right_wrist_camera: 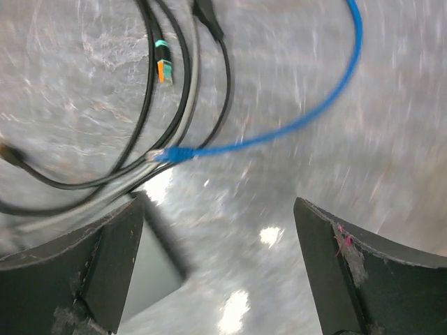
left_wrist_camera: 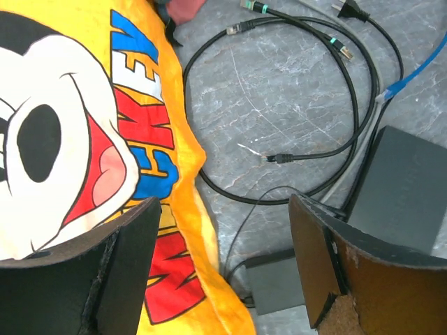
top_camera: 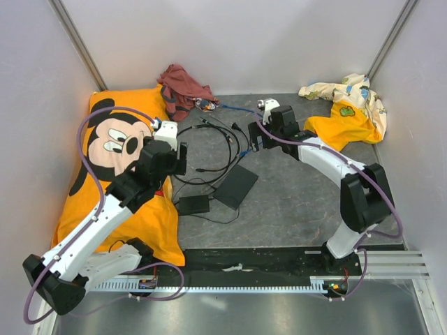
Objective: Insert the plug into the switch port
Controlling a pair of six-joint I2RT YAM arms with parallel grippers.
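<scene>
Right wrist: R gripper [right_wrist_camera: 220, 272] jaws wide open, empty; blue cable plug [right_wrist_camera: 171, 153] at 11 o'clock, switch box [right_wrist_camera: 152, 269] at 9. L gripper [left_wrist_camera: 223, 269] also open, empty.

Grey mottled tabletop [top_camera: 293, 202] with Mickey pillow [top_camera: 112, 160], red cloth [top_camera: 183, 87], yellow garment [top_camera: 346, 115], looped cables [top_camera: 225, 142], flat black box [top_camera: 236, 186], adapter brick [top_camera: 193, 204]

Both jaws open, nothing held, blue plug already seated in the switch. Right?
Not quite. The blue plug is not seated: the right wrist view shows it lying loose on the table, outside the switch. The rest holds: the left gripper and right gripper have open jaws and hold nothing.
</scene>
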